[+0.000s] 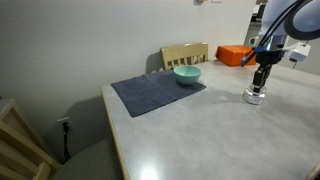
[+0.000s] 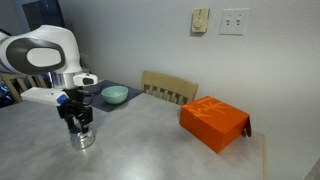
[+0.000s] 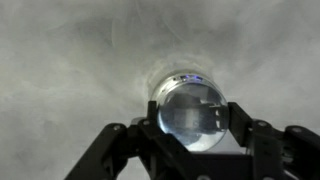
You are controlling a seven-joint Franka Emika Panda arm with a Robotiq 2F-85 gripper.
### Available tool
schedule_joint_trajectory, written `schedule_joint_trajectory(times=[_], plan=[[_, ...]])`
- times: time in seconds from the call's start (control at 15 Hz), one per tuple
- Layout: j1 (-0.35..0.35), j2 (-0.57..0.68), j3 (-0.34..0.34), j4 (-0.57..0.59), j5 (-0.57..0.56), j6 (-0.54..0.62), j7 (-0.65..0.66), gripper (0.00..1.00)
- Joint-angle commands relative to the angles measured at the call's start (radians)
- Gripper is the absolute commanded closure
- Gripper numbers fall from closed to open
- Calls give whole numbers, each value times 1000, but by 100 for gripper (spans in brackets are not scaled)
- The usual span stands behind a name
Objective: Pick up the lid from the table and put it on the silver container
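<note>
The silver container (image 1: pixel 255 97) is a small shiny pot on the grey table, also seen in the exterior view (image 2: pixel 83 139). My gripper (image 1: pixel 259 84) stands straight above it in both exterior views (image 2: pixel 78 124). In the wrist view the round, clear domed lid (image 3: pixel 185 110) sits between my two fingers (image 3: pixel 192 122), which touch its sides. The container's rim (image 3: pixel 185 78) shows just beyond the lid, so the lid is at the container's mouth. I cannot tell whether the lid rests fully on the rim.
A teal bowl (image 1: pixel 187 75) sits on a dark mat (image 1: pixel 150 95) near the table's far side. An orange box (image 2: pixel 214 122) lies on the table toward the wall. A wooden chair (image 2: pixel 168 88) stands behind the table.
</note>
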Motion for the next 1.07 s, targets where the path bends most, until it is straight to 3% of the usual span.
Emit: schedule_joint_trajectory(times=[0.0, 0.33, 0.47, 0.67, 1.0], plan=[[-26, 59, 17, 60, 17, -45, -43, 56], [-18, 92, 12, 108, 2, -86, -35, 56], [-14, 96, 6, 119, -9, -100, -23, 8], [5, 76, -13, 101, -58, -86, 13, 0], [19, 7, -18, 48, -132, -58, 64, 0]])
